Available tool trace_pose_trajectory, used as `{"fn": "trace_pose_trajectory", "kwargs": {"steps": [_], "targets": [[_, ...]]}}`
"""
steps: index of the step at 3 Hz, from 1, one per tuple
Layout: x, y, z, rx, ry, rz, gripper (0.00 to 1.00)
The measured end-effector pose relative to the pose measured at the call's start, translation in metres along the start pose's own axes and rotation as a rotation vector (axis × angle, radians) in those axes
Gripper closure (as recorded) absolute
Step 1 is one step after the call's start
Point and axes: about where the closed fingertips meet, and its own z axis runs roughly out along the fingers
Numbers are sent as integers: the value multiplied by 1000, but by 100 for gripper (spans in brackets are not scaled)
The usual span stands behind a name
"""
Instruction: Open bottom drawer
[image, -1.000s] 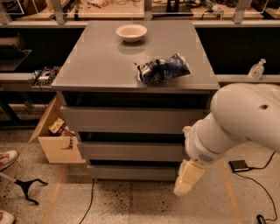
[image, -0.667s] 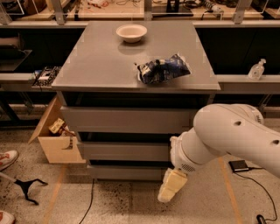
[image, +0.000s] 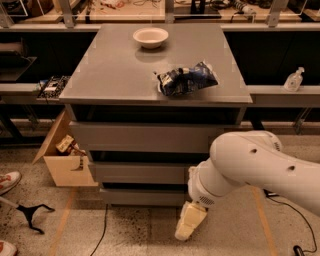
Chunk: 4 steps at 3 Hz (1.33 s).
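Note:
The grey cabinet has three flat, handleless drawer fronts. The bottom drawer (image: 142, 196) is the lowest and shortest front, just above the floor, and it looks shut. The middle drawer (image: 140, 172) and top drawer (image: 145, 137) above it are also shut. My gripper (image: 189, 222) is a cream-coloured piece at the end of the big white arm (image: 250, 165). It hangs pointing down and left near the floor, just in front of and below the right part of the bottom drawer's front. I cannot tell whether it touches the drawer.
On the cabinet top lie a white bowl (image: 150, 36) and a dark snack bag (image: 187, 78). An open cardboard box (image: 62, 155) stands left of the cabinet. A shoe (image: 7, 181), a black stand (image: 30, 214) and cables lie on the floor. A bottle (image: 294, 79) stands on the right shelf.
The arm has swung left and lower, carrying the gripper from the cabinet's right side to in front of the bottom drawer's right part. The drawers have not moved.

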Motion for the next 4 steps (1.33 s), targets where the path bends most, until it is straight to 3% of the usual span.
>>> {"fn": "trace_pose_trajectory", "kwargs": {"steps": [1, 2, 3, 4], "targets": [[6, 16, 65, -54, 23, 3, 0], [9, 28, 135, -74, 33, 2, 0], [10, 31, 194, -82, 13, 23, 0], [6, 23, 249, -103, -76, 99, 0]]}}
